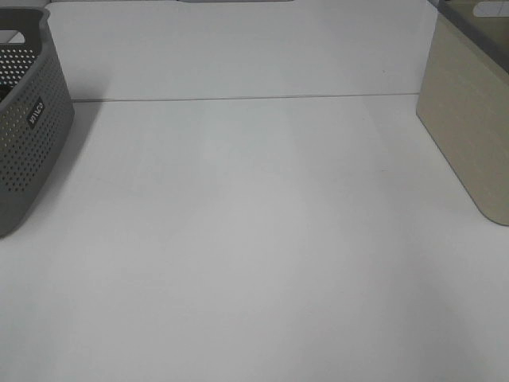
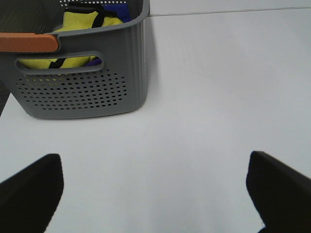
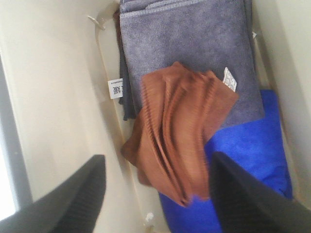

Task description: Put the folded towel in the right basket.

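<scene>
Right basket (image 1: pixel 469 135), beige: I see the folded towel (image 3: pixel 180 141), brown, inside it, lying across a grey towel (image 3: pixel 194 43) and a blue towel (image 3: pixel 252 160). Right gripper (image 3: pixel 158 156) is above it, jaws spread, released. Left basket (image 2: pixel 97 92), grey and perforated, holds a yellow cloth (image 2: pixel 85 22) and something blue. Left gripper (image 2: pixel 154 156) is over bare table (image 1: pixel 254 239), jaws wide apart, holding nothing.

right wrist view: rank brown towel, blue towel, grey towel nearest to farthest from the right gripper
1. brown towel, on top, reaching between the open fingers
2. blue towel, under it, beside one finger
3. grey towel, beyond both, at the far end
</scene>
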### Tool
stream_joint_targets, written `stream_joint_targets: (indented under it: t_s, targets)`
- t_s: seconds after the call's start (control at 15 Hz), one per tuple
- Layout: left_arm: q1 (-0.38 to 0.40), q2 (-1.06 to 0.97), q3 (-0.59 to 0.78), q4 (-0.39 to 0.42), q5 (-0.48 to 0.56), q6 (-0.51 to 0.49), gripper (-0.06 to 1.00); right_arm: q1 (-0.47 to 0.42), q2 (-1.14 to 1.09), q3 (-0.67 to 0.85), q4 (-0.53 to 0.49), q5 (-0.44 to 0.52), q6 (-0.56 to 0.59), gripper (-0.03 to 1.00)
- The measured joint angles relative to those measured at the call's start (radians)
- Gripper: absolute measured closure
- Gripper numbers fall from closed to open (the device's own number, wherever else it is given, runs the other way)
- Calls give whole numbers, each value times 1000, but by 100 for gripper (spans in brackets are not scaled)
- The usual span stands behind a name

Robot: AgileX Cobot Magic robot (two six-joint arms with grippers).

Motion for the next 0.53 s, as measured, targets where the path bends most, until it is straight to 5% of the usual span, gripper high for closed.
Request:
stream_joint_targets:
  t_s: [0.27, 0.53]
  targets:
    - [0, 0, 0, 0, 0, 0, -3, 15, -60, 0, 136, 0, -11, 31]
    - [0, 0, 0, 0, 0, 0, -3, 168, -173, 0, 96, 1, -22, 32]
